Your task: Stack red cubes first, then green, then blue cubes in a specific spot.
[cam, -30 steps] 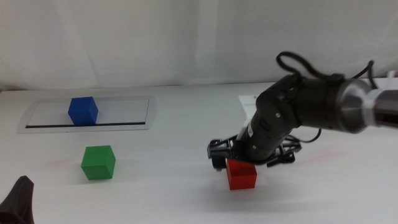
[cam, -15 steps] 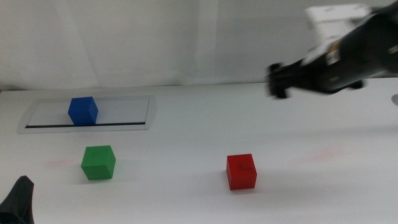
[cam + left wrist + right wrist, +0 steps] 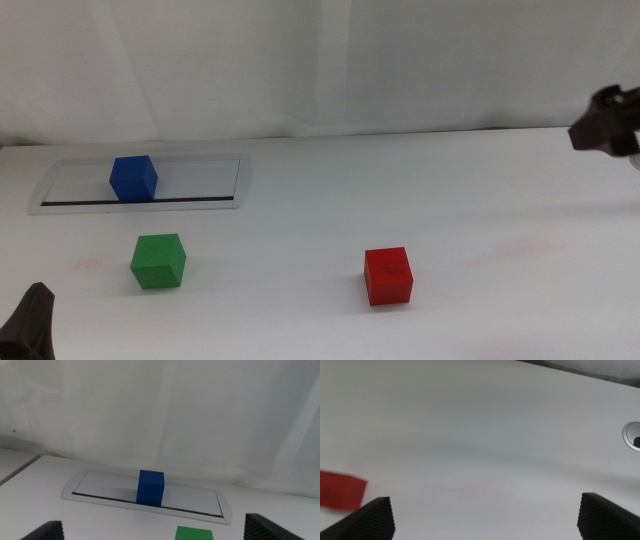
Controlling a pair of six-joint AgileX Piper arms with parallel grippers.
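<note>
Middle view: the red cube [image 3: 388, 276] is sitting alone on the white tabletop [image 3: 300, 240], untouched, with nothing stacked on it. The right pincer [image 3: 606, 124] is showing only as a dark shape at the right edge of this view, raised above the tabletop and well apart from the red cube, which is lying lower and toward the tabletop's middle from it. Right wrist view: the right pincer [image 3: 487, 517] is spreading its jaws wide, with nothing between them; the red cube [image 3: 341, 491] is lying off to one side, beyond one jaw, and a faint pink smudge [image 3: 470, 491] is marking the tabletop between the jaws. Left wrist view: the left pincer [image 3: 160, 531] is also standing wide and empty, raised over the near edge of the tabletop. The green cube [image 3: 194, 533] is lying just ahead of it, between its jaws' line of sight, and the blue cube [image 3: 150, 487] is resting farther off on the grey-framed plate [image 3: 100, 491]. In the middle view the green cube [image 3: 158, 261] is lying well apart from the red cube
</note>
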